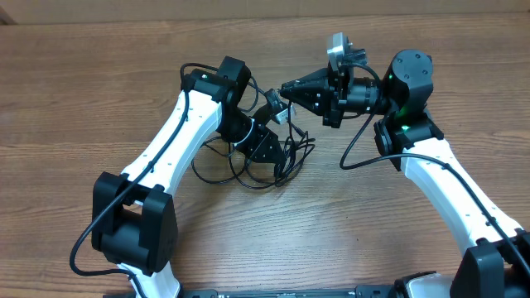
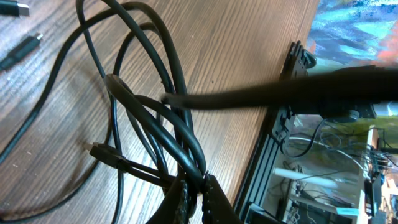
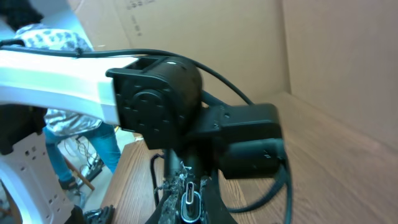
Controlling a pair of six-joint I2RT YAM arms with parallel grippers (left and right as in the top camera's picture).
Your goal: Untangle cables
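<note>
Several thin black cables [image 1: 248, 172] lie looped together on the wooden table at its middle. My left gripper [image 1: 276, 156] reaches down into the tangle. In the left wrist view it [image 2: 198, 182] is shut on a bundle of the cable strands [image 2: 177, 130], and two loose plug ends [image 2: 25, 48] lie at the top left. My right gripper [image 1: 286, 87] points left, just above the tangle and close to the left wrist. In the right wrist view it [image 3: 189, 182] is shut on a silvery-tipped plug [image 3: 190, 199].
The left arm's black wrist joint [image 3: 155, 99] sits right in front of the right gripper. The table's edge and a black frame rail [image 2: 280, 130] run well away from the tangle. Thick arm wires [image 1: 356, 149] hang by the right arm. Cardboard [image 3: 336, 43] stands behind the table.
</note>
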